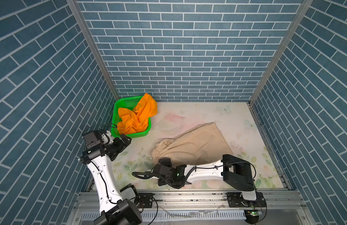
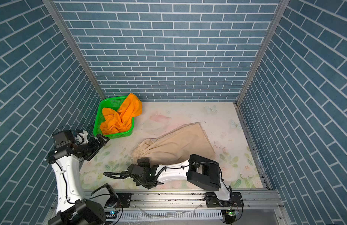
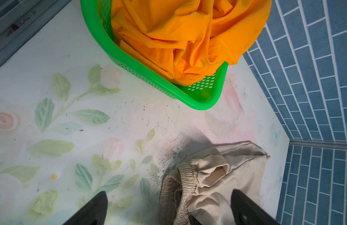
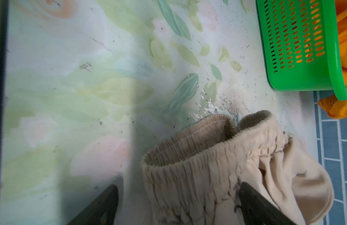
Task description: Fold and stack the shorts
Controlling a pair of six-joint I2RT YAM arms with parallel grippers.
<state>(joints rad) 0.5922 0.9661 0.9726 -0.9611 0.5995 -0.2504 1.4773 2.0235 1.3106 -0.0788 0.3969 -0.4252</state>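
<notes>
Beige shorts [image 1: 194, 144] lie on the table [image 1: 188, 116], near the centre in both top views. The legs appear to be laid one over the other, so a first lengthwise fold seems done. The hem end points toward the back right and lies fairly flat. The waistband [image 4: 198, 159] at the near left end is bunched and stands up in a loop rather than lying flat. No drawstring shows.

The orange shorts [image 1: 137, 116] are a crumpled heap in the green basket [image 1: 114, 118] at the back left, with one flap hanging over the far rim. They look untouched by any folding.

The right gripper [image 1: 165, 160] is low at the waistband end of the beige pair. In its wrist view the jaws are spread wide with the gathered elastic between them, and they pinch nothing. The left gripper [image 1: 126, 139] sits just beside the near corner of the basket. Its jaws are also spread and empty, and its wrist view looks across bare table toward both pairs.

I judge the task well under half done. The beige pair probably needs its waistband flattened and a second fold across. The orange pair has to come out of the basket, be spread, folded and then laid on the beige one. Nothing is stacked yet.
</notes>
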